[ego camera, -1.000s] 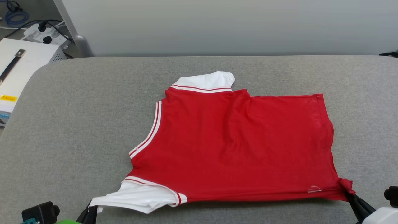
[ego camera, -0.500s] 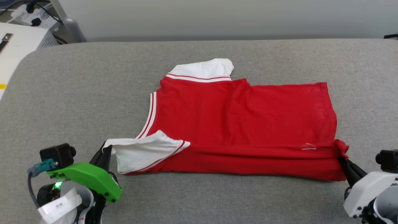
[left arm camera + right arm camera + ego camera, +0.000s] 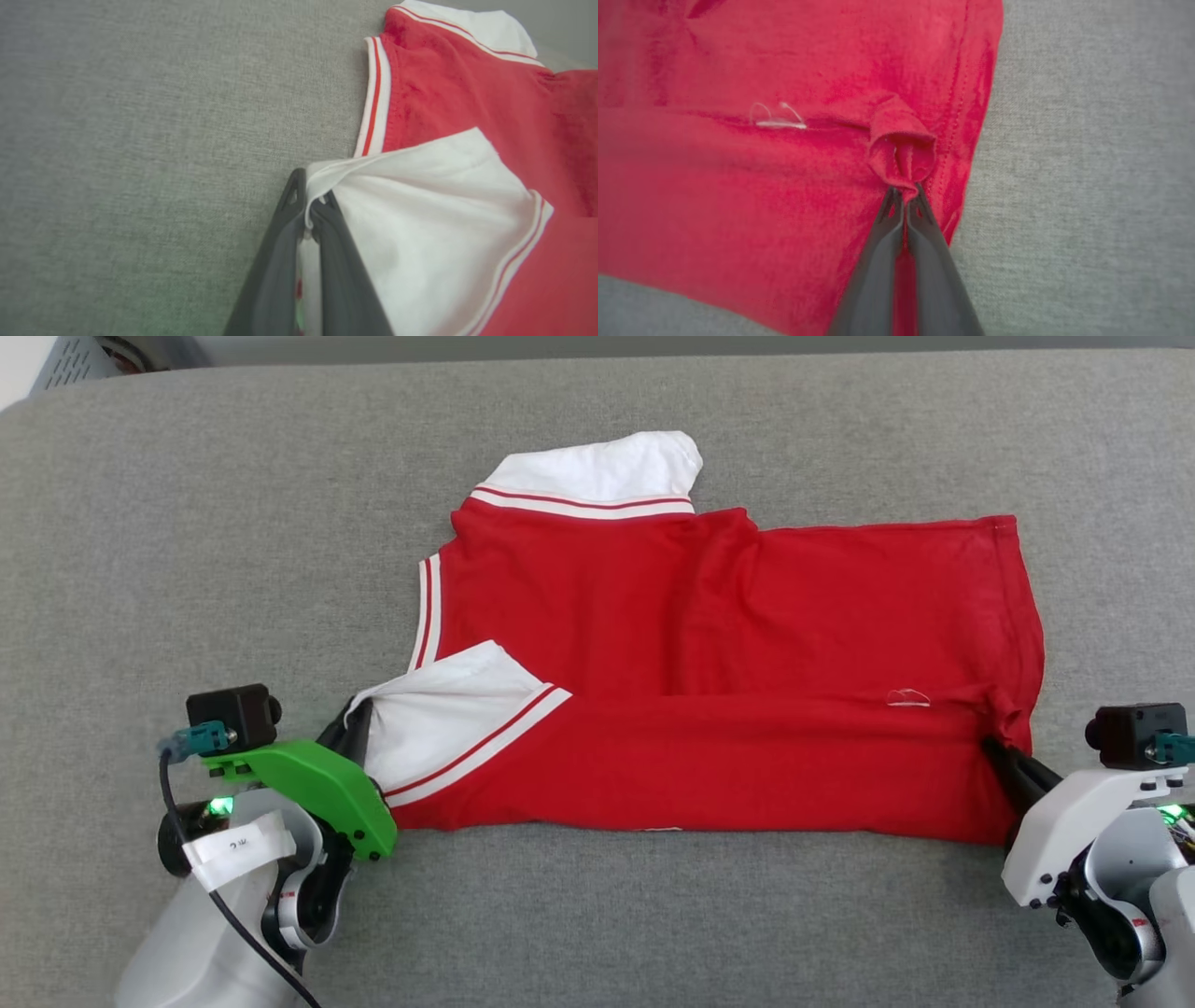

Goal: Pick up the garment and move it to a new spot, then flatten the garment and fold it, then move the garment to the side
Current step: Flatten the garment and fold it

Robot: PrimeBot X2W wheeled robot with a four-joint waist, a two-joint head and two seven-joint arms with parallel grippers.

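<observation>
Left end effector (image 3: 359,719) gripping garment (image 3: 728,616), arm (image 3: 187,952) cropped

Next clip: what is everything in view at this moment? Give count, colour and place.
shirt: one, red with white sleeves and striped trim, mid-pad, near edge folded over onto its body
plastic loop: one, clear, on the shirt towards its right end
pad: one, grey fabric, under the shirt
box: one, pale with a grille, far left corner, mostly cut off
left pincer: one, dark fingers, lower left, shut on the edge of the near sleeve
right pincer: one, dark fingers, lower right, shut on the shirt's bunched red hem corner
bracket: one, green, on the left wrist
</observation>
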